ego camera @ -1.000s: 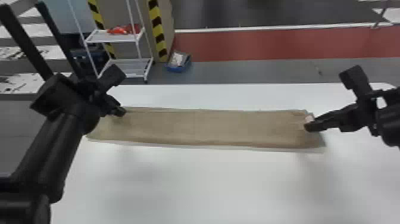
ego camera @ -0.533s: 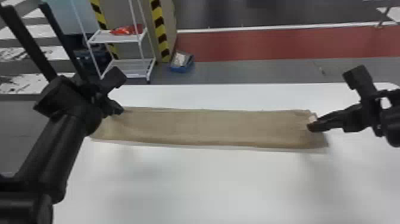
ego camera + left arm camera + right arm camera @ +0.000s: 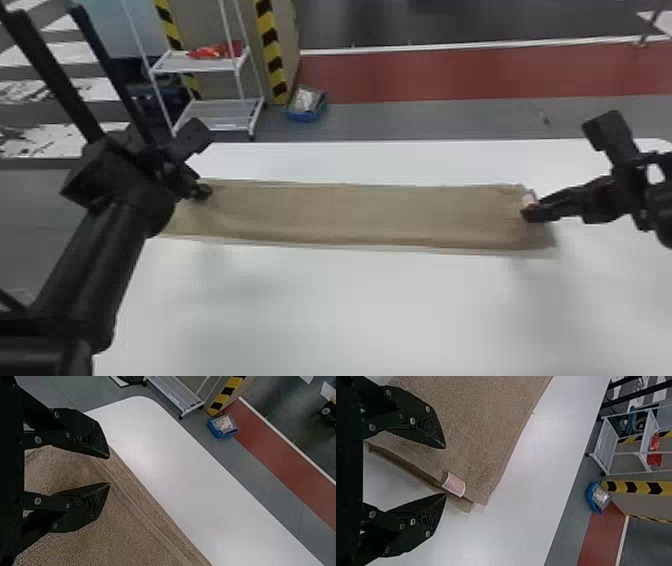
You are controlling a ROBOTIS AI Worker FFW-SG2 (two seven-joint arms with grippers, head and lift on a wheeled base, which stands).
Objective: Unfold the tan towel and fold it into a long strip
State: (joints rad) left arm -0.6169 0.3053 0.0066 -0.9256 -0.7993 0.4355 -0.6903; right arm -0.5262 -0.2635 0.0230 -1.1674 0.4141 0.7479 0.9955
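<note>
"Tan towel (image 3: 350, 215): long flat strip, laid across the white table (image 3: 350, 300). Left end?"

"Left gripper (image 3: 202, 192), tips at the cloth; contact, cannot tell. Left wrist view: two fingers standing apart, towel behind them, layered edge running past the tips."

"Beyond the table, that side?"

"White rack (image 3: 200, 62) on the floor, red item (image 3: 215, 51) on a shelf. Blue bin (image 3: 306, 116) near the rack, to its right."

"Mid-strip?"

"Fairly smooth, soft ridge along the near edge."

"Right end?"

"Pale tag (image 3: 528, 200) at the end hem, right gripper (image 3: 531, 214) close by. Right wrist view: fingers spread wide, one over the towel, other over table surface. Corner layers slightly offset."
</note>
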